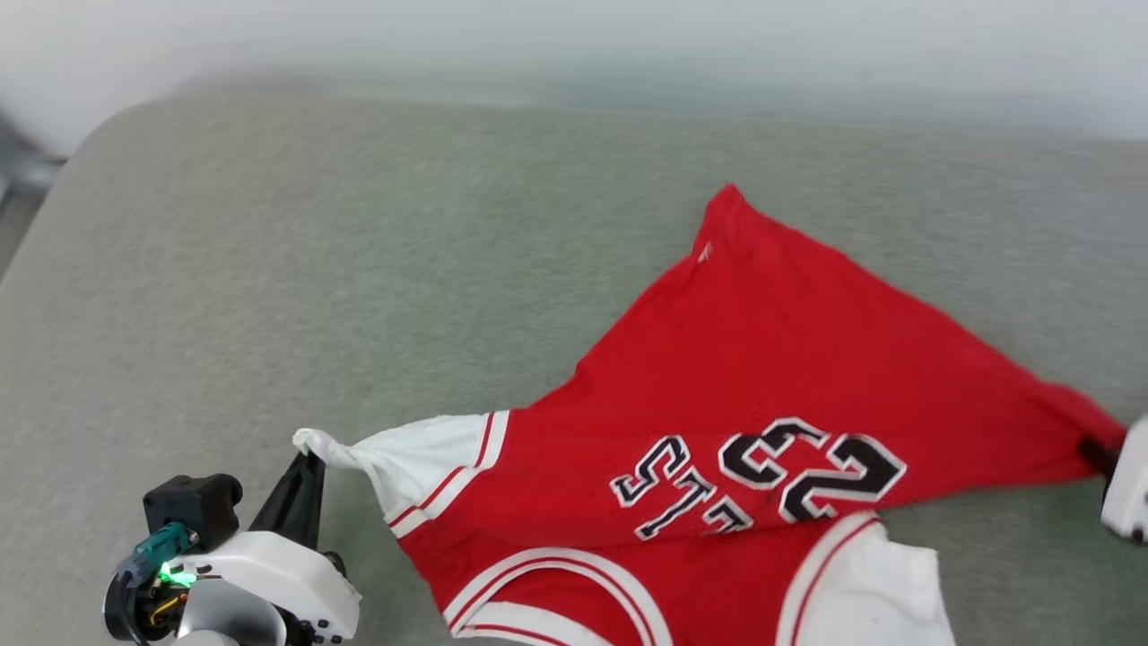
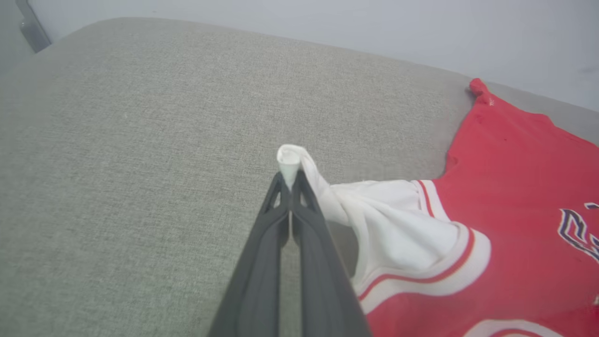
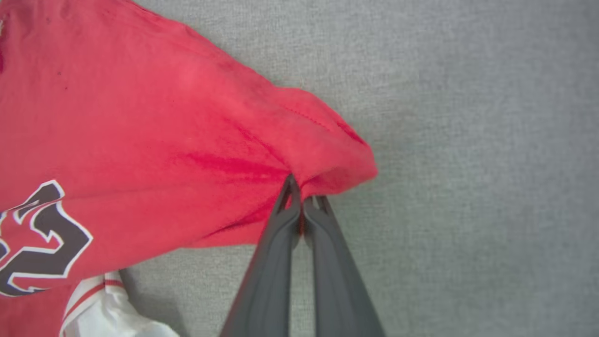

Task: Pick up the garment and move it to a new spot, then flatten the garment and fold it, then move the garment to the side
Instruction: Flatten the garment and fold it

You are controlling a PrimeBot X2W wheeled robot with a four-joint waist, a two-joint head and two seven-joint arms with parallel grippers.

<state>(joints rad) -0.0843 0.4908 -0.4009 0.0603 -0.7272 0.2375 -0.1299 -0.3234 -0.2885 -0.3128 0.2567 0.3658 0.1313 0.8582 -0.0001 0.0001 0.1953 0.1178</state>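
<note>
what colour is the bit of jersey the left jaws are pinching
White, a bunched corner of the garment; clearest in the left wrist view.

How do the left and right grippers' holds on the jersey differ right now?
The left gripper pinches a white sleeve tip, twisted to a narrow point; the right gripper pinches a red corner, bunched in a broader fold. In the head view the left gripper sits at lower left, the right gripper at the right edge, partly cut off. Both are shut on the garment, which spans between them over the grey cushion.
</note>
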